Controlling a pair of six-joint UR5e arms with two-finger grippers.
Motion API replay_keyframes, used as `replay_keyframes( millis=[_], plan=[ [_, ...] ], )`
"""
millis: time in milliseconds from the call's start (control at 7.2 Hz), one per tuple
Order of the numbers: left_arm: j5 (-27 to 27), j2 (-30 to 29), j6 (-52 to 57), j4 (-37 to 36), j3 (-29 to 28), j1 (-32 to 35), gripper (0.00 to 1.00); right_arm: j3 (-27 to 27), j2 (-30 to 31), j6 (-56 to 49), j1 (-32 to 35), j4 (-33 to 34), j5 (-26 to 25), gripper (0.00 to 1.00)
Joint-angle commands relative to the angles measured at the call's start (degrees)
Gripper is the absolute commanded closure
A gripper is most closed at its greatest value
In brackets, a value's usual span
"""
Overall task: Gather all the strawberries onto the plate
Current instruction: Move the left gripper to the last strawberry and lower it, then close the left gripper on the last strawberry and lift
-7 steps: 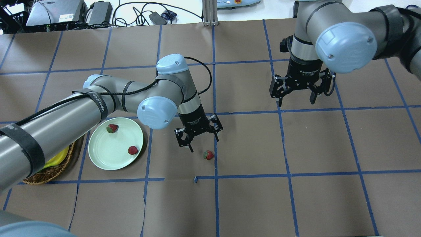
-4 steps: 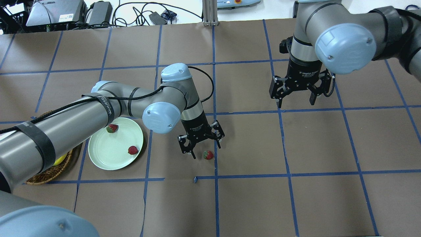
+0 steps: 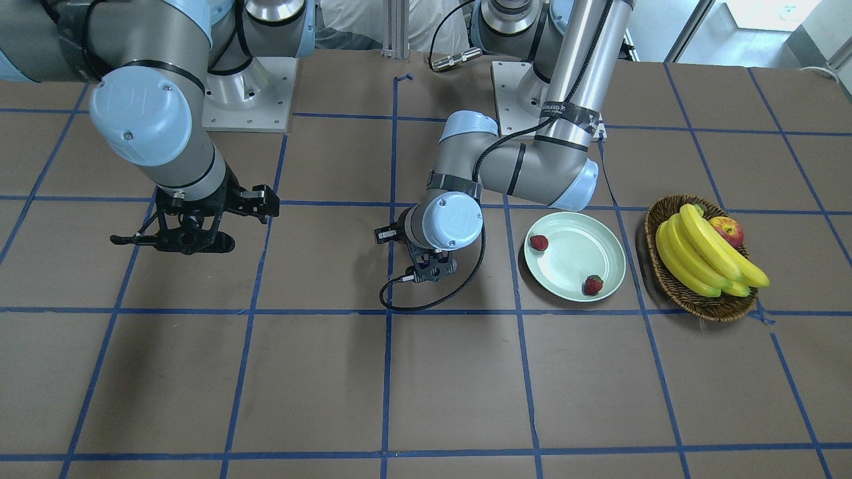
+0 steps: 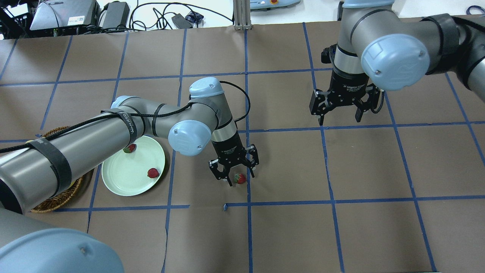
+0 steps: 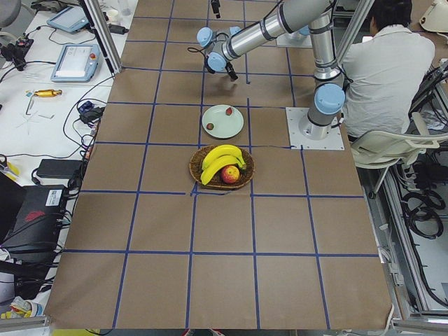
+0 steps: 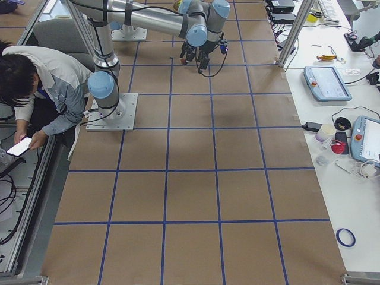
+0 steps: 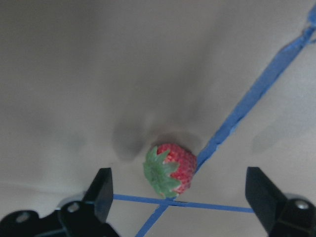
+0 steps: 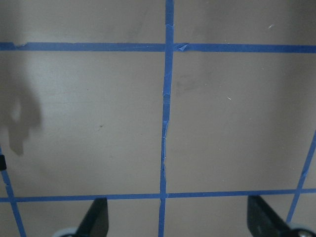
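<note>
- The left gripper (image 4: 239, 178) points down at a slant, close to the table (image 4: 288, 227). Its two fingers (image 7: 101, 190) are spread wide and grip nothing.
- Between those fingers, touching neither, one strawberry (image 7: 169, 169) lies on the brown paper surface. Its green cap is turned toward the wrist camera, and it lies beside a blue tape line (image 7: 247, 103).
- On the side of this gripper away from the other arm, near but apart, sits the pale green plate (image 4: 129, 182).
- A second strawberry (image 4: 153, 173) lies on the plate by the rim nearest the gripper.
- A third strawberry (image 4: 130, 148) lies at the plate's far side. From overhead it is partly hidden under the left arm.
- Just beyond the plate, farther from the gripper, a wicker basket (image 3: 699, 306) holds bananas (image 3: 699, 253) and an apple (image 3: 727, 229).
- Well apart on the opposite side, the right gripper (image 4: 340, 119) hangs above bare table. Its fingers are wide apart and it holds nothing.
</note>
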State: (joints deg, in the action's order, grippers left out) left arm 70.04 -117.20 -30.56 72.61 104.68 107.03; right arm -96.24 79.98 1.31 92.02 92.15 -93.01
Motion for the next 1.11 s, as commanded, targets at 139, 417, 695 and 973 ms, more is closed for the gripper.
replay_keyframes(
  millis=[139, 417, 695, 973],
  plan=[
    [0.4, 0.0, 2.9, 0.1, -0.2, 0.0, 1.00, -0.2, 0.0, -0.3, 0.0, 0.2, -0.1, 0.00],
    [2.0, 1.3, 4.7, 0.1, -1.5, -0.2, 1.00, -0.2, 0.0, -0.6, 0.0, 0.6, -0.2, 0.00],
    [7.6, 3.3, 8.5, 4.1, -6.7, -3.0, 1.00, 0.0, 0.0, -0.7, -0.1, 0.7, -0.2, 0.00],
    [15.0, 6.7, 20.4, 11.5, -8.3, -10.1, 1.00, -0.1, 0.1, -0.6, -0.1, 1.3, -0.2, 0.00]
  ],
)
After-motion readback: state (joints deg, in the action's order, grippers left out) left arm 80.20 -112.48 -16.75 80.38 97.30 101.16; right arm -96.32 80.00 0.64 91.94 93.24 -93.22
